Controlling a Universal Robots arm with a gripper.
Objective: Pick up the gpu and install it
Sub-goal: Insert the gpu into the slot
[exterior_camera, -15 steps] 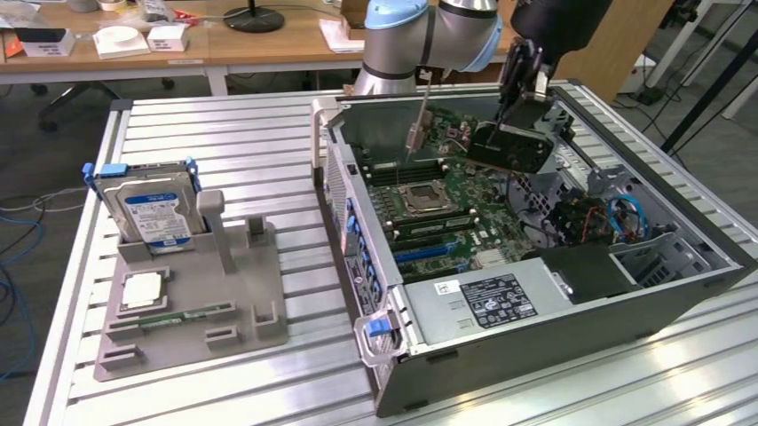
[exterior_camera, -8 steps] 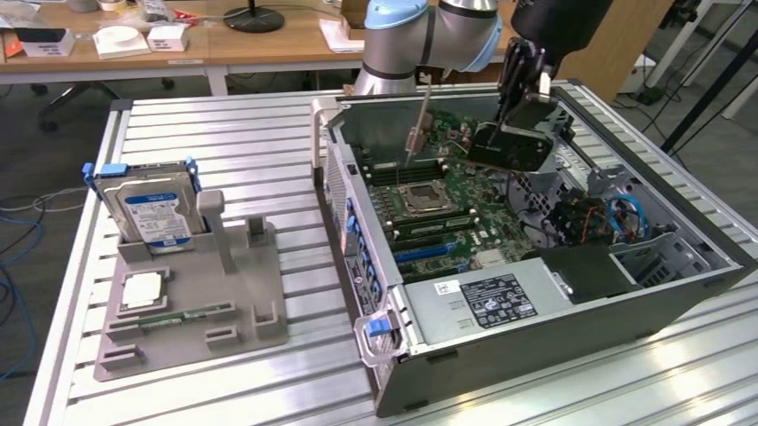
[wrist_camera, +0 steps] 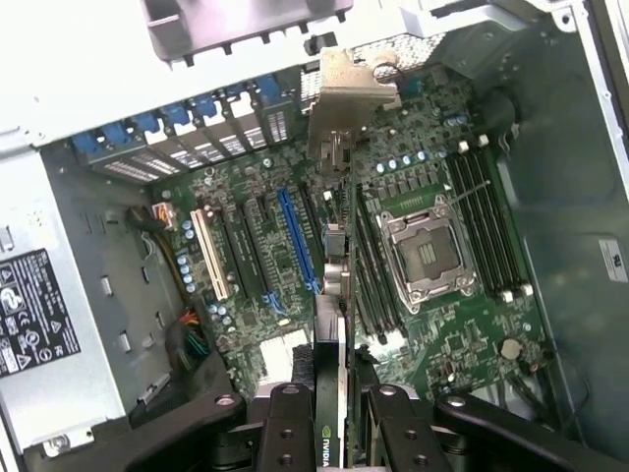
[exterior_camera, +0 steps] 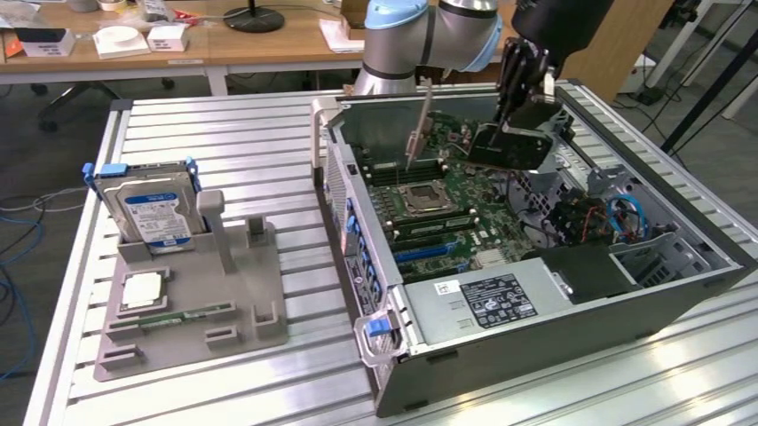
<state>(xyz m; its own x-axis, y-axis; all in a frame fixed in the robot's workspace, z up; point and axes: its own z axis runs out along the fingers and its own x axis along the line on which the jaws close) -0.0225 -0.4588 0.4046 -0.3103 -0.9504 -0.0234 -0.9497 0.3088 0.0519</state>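
Note:
The gpu (exterior_camera: pixel 509 146) is a slim black card with a metal bracket at one end. It hangs inside the open computer case (exterior_camera: pixel 663 266), a little above the motherboard (exterior_camera: pixel 438 213). My gripper (exterior_camera: pixel 525 111) reaches down from above and is shut on the card's upper edge. In the wrist view the gpu (wrist_camera: pixel 332 324) shows edge-on between my two black fingers (wrist_camera: pixel 285 423), its bracket (wrist_camera: pixel 349 98) pointing at the case's rear slots. It hovers between the blue expansion slot (wrist_camera: pixel 298 241) and the processor socket (wrist_camera: pixel 428 251).
A grey parts fixture (exterior_camera: pixel 190 302) on the slatted table at the exterior view's left holds a silver hard drive (exterior_camera: pixel 148 209), a processor chip (exterior_camera: pixel 142 288) and a green memory stick (exterior_camera: pixel 184 315). The power supply (exterior_camera: pixel 498 297) and cables (exterior_camera: pixel 622 217) crowd the case's near end.

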